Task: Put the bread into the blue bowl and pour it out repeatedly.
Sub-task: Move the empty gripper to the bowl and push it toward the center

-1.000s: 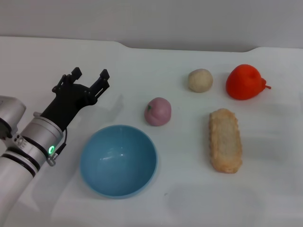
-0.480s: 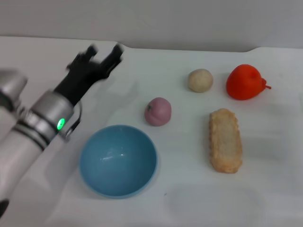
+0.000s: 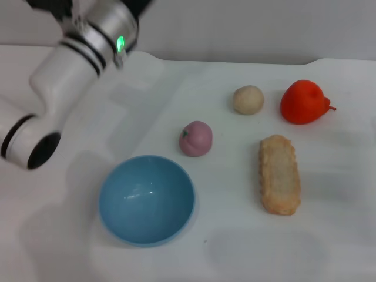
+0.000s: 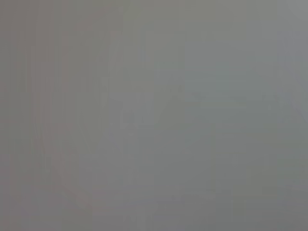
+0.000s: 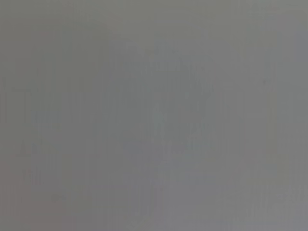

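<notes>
The bread (image 3: 279, 174) lies pale face up on the white table at the right, lengthwise away from me. The blue bowl (image 3: 146, 198) stands upright and empty at the front left of centre. My left arm (image 3: 70, 64) is raised high at the upper left, its wrist reaching the top edge of the head view; its gripper is cut off above the frame. The right arm does not show in the head view. Both wrist views are plain grey and show nothing.
A pink-purple round fruit (image 3: 195, 138) sits just behind the bowl. A small beige ball (image 3: 248, 99) and a red fruit (image 3: 303, 101) sit at the back right. The table's back edge (image 3: 235, 60) meets a grey wall.
The left arm has swung up and back from beside the bowl; its open gripper has left the head view at the top. The objects on the table have not moved.
</notes>
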Robot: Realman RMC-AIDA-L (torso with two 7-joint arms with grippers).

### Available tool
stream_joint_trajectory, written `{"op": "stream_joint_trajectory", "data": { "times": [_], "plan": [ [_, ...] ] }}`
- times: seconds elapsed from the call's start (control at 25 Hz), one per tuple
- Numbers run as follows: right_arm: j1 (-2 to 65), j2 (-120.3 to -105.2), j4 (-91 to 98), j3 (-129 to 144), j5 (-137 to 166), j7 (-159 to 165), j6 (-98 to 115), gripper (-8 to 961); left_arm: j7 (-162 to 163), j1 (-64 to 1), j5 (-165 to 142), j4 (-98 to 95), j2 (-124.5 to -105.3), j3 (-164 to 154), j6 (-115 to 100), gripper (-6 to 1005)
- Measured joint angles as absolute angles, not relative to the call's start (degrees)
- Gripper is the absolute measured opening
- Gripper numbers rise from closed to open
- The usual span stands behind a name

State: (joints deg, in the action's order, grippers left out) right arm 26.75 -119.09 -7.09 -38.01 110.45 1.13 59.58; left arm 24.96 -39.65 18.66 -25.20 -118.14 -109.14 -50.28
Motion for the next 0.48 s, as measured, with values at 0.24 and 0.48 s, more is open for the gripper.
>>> {"op": "stream_joint_trajectory", "data": {
  "times": [0.24,0.48],
  "plan": [
    [26.7,-118.98,-6.2,-38.0,110.5,1.1,59.6,569,20.4,-41.6,18.4,-30.6,-117.44,-101.3,-47.3,834],
    [27.0,-118.93,-5.6,-38.0,110.5,1.1,59.6,568,19.6,-41.5,9.8,-44.5,-115.71,-97.0,-16.8,834]
  ]
}}
